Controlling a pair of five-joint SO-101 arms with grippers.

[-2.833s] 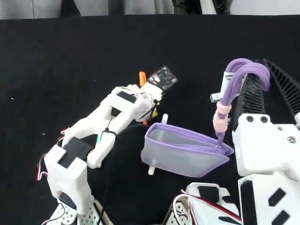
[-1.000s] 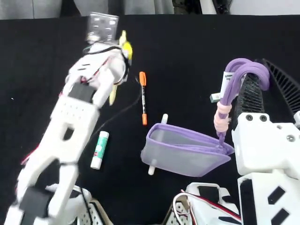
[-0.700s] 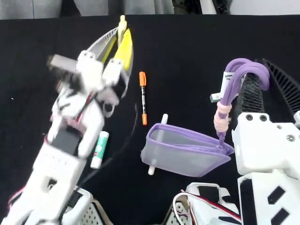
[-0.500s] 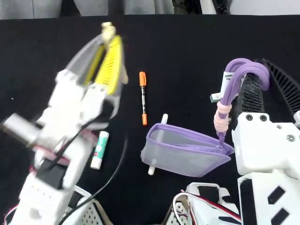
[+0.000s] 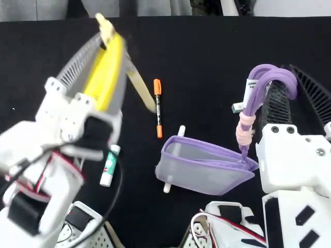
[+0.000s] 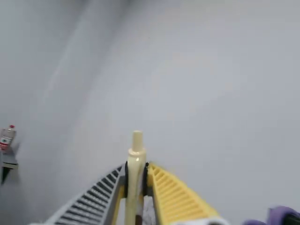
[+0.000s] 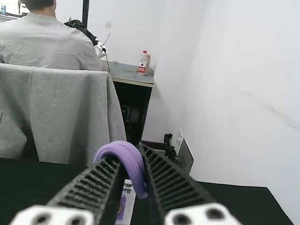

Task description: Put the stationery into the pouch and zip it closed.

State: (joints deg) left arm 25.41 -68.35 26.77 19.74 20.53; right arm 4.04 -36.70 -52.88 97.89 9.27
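1. The left jaws (image 5: 107, 35) have come up off the table (image 5: 232, 46). 2.8 s ago they were low beside the pouch, over the orange marker. Now they stand high and well away from the pouch.
2. They are clenched on a cream pen (image 5: 139, 89). Its cap end pokes out past the jaw tips, and its other end slants out of the side of the jaws toward the orange marker (image 5: 158, 108).
3. The orange marker lies where it lay before, flat on the table just beside the cream pen's lower end, between the left jaws and the pouch.
4. A glue stick (image 5: 109, 165), hidden by the arm 2.8 s ago, shows on the table behind the left jaws, close to the arm's base.
5. The right jaws (image 7: 127, 158) have not moved and stay closed on the purple strap (image 5: 264, 72), which loops over their tips.
6. The pouch (image 5: 204, 165) hangs below the right jaws by that strap, with its far end on the table and its mouth open toward the left jaws.
7. A white stick (image 5: 181, 130) pokes past the pouch's rim at both ends; whether it lies inside or underneath cannot be told.
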